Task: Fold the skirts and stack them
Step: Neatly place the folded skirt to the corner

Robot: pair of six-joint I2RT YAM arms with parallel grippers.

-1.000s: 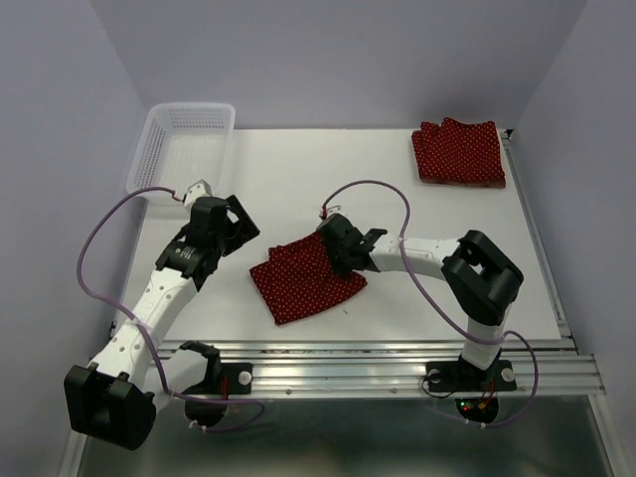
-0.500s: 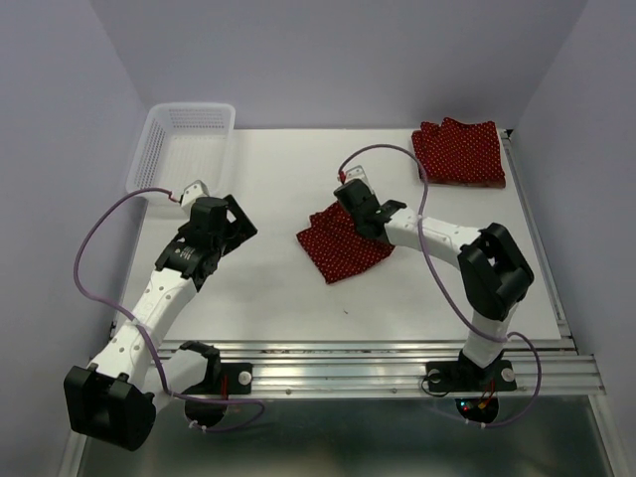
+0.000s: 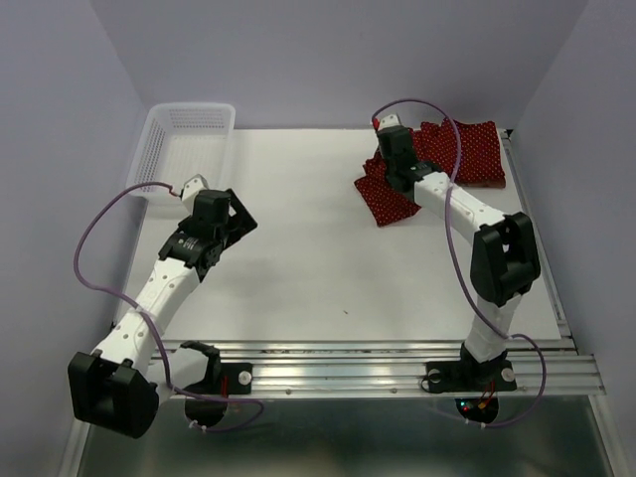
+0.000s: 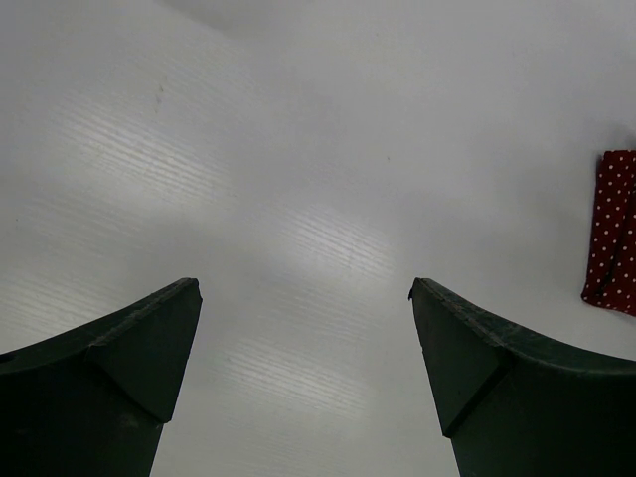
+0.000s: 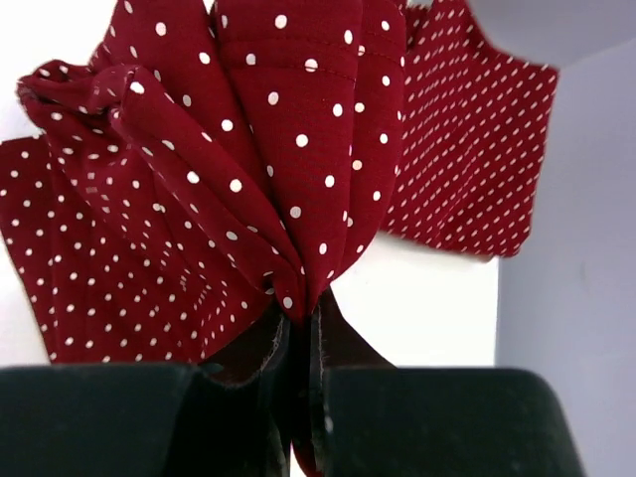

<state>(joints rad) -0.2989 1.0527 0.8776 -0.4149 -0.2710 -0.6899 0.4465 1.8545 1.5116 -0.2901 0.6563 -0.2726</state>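
1. Big change over the last second: the right gripper has hauled the folded dotted skirt from the middle of the bench up toward the far right corner.
2. The skirt now sits just beside the stack of dotted skirts already parked in that corner. From the top view the two look like they touch at the stack's left edge, but the arm covers that spot, so it's hard to call. The right wrist view shows a strip of bare bench between them lower down.
3. The right gripper is clamped tight on the skirt. The cloth bunches into a pleated wad right at the closed jaws, and the rest hangs and drags out to the left.
4. The left gripper has hardly budged. It hovers near the left edge with its jaws spread wide and nothing between them, just bare bench under it. The white basket sits at the far left corner.
5. What it means: folding looks finished for this one, and it's in the stacking leg. It isn't on the pile yet, so it probably needs a bit more travel toward the corner before letting go.
6. One worry: that pinch has scrunched the fold, so it may land lumpy or crooked.
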